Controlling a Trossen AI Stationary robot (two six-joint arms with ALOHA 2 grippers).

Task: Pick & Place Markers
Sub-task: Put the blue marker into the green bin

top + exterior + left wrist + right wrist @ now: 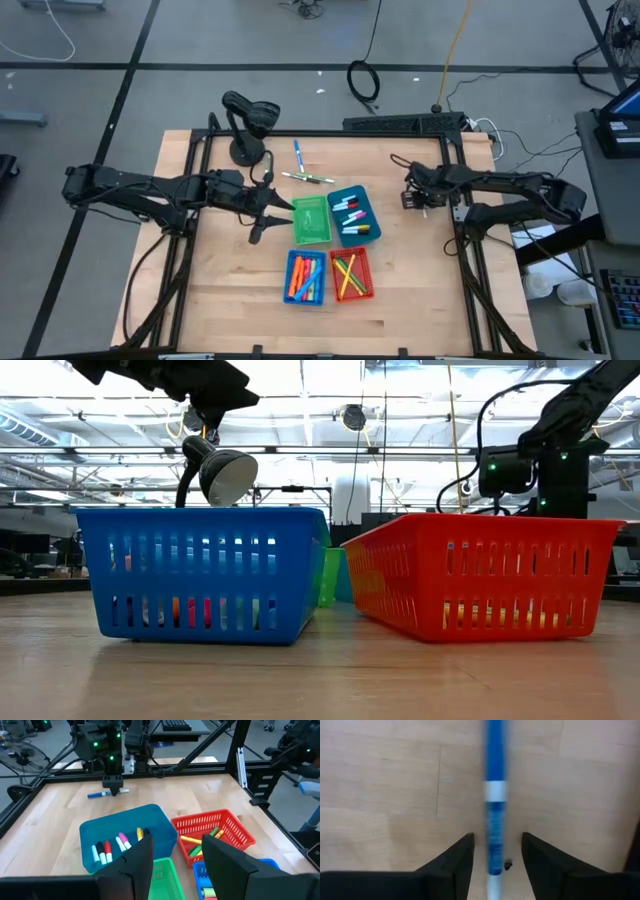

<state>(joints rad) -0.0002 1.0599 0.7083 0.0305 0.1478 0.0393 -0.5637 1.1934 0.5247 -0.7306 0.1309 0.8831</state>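
A blue marker (494, 815) with a white band lies flat on the wooden table at its right side. My right gripper (497, 837) points down over it, open. Its two fingers stand on either side of the marker's barrel with a gap on each side. The left wrist view shows the same marker (102, 794) under that gripper. My left gripper (172, 847) hovers open and empty beside the green bin (311, 221). Three more markers (303, 168) lie on the table behind the bins. The teal bin (368, 213), blue bin (290, 277) and red bin (367, 275) hold markers.
A black desk lamp (247, 118) stands at the table's far left. A black frame (330, 134) runs round the table edge. Bare wood lies between the bins and my right gripper (413, 197). In the low view the blue bin (200, 575) and red bin (480, 575) block most of the table.
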